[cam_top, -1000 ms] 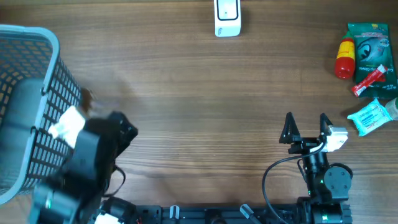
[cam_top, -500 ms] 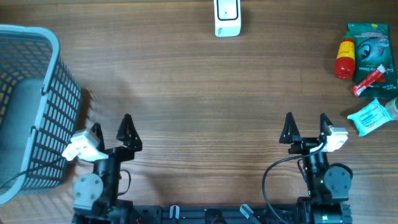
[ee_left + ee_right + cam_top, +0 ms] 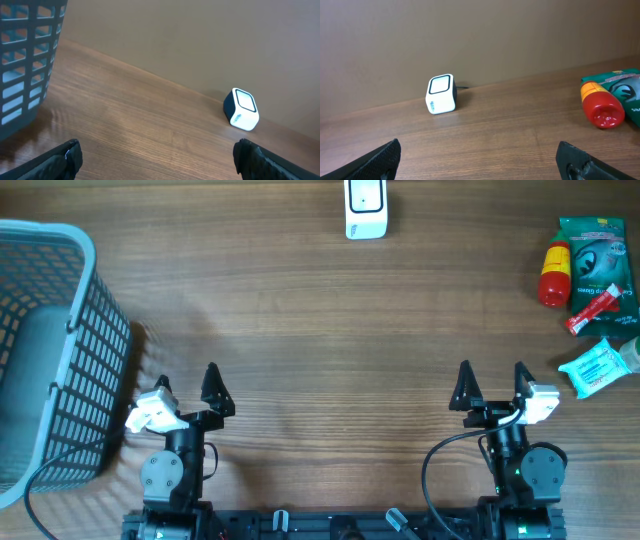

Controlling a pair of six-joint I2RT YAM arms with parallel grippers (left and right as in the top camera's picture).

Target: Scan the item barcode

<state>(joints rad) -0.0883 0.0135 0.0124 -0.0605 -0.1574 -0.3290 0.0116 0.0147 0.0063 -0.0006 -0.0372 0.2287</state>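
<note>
Along the near edge of the desk [image 3: 320, 320], the left pincer [image 3: 186, 378] and right pincer [image 3: 492, 370] stand wide and empty. The red-capped bottle [image 3: 553, 275] waits far right, probably handiest for the right arm; the scanner [image 3: 365, 208] sits centrally at the far edge.

A brown wood-grain table [image 3: 320, 330] fills the whole overhead view, its grain running left to right in streaks of lighter and darker brown. In both wrist views a plain matte taupe wall [image 3: 200, 40] rises straight from the table's far edge, uniform in tone. The light is soft and even, leaving a pale sheen on the wood and only faint shadows.
</note>
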